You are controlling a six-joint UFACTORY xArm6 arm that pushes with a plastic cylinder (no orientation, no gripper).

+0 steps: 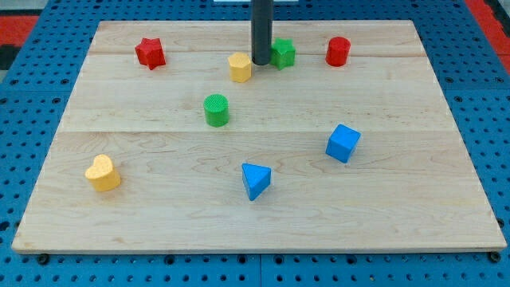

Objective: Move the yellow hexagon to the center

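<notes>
The yellow hexagon sits near the view's top, a little left of the board's middle line. My tip stands just to its right, close to or touching it, between it and a green star-shaped block. The rod rises straight up out of the view's top.
On the wooden board: a red star at top left, a red cylinder at top right, a green cylinder below the hexagon, a blue cube, a blue triangular block, a yellow heart.
</notes>
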